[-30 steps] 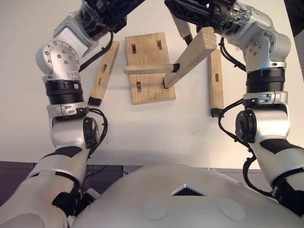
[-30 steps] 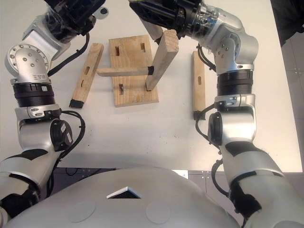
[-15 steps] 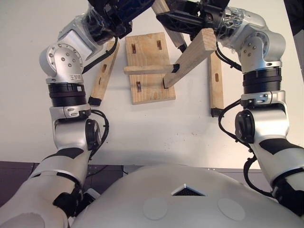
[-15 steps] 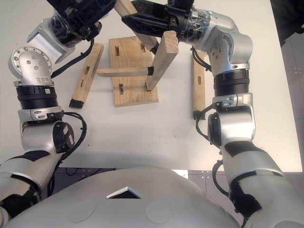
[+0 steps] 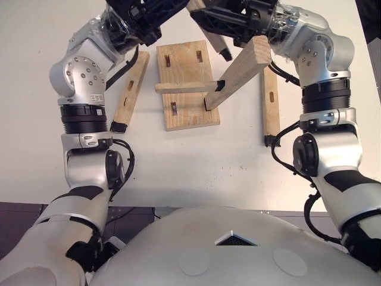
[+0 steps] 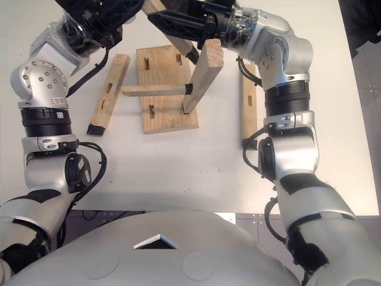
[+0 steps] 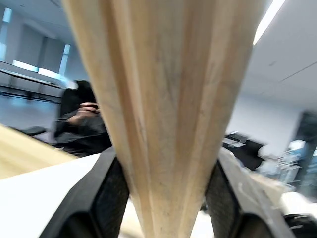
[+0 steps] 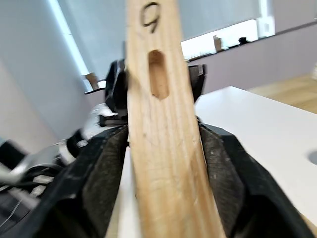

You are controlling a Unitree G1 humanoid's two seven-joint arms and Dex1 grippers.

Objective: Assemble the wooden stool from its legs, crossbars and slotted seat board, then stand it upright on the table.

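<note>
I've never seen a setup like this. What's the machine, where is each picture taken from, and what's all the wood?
It is a humanoid robot with two arms, each ending in two fingers. The two wide pictures come from cameras in its head, looking down at a white table. The two close-ups come from a camera on each wrist. On the table lies the slotted seat board, with a tilted leg planted in it and a crossbar joined to that leg. The left loose leg and the right loose leg lie flat either side of it. The left fingers and right fingers each clamp wood, apparently the same raised leg, above the board's far edge.
</note>
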